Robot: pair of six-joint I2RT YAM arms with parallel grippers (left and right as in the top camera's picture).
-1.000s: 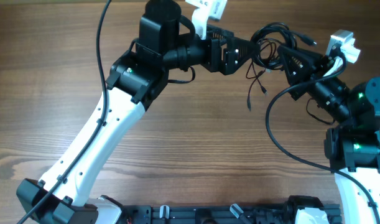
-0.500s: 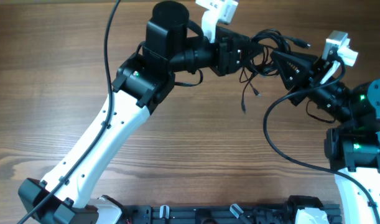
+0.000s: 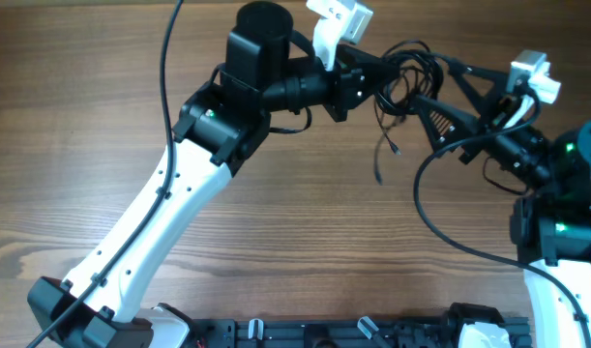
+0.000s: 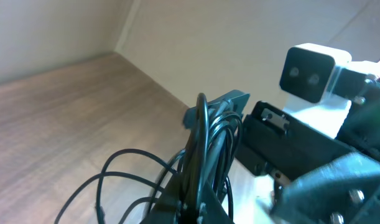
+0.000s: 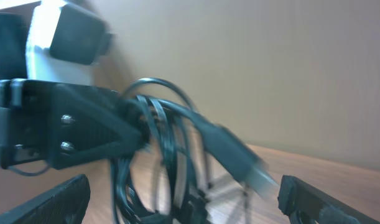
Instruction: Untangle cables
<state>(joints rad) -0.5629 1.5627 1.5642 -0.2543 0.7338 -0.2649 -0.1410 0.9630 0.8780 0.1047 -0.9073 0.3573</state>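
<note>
Nearest in the scene, the right arm's thick black lead (image 3: 418,198) is curving over the wooden table (image 3: 276,242) on the right side. A little farther out, two loose strands of the cables (image 3: 411,70) are trailing toward the near side, each ending in a small plug. Whether those plugs are touching the wood I cannot tell.

Farther still, the main bunch of the cables is sitting as a tangle of loops between the two arms, near the far edge. The left gripper (image 3: 380,75) is reaching in from the left and is clenched on that bunch. In the left wrist view the black loops are running straight out from between its fingers (image 4: 177,196).

The right gripper (image 3: 433,81) is facing the bunch from the right with its jaws spread wide, grasping nothing. One finger is lying on the far side of the loops and the other on the near side. In the right wrist view its two fingertips (image 5: 53,200) are standing well apart at the lower corners, with the loops and one blurred plug hanging between them.
</note>
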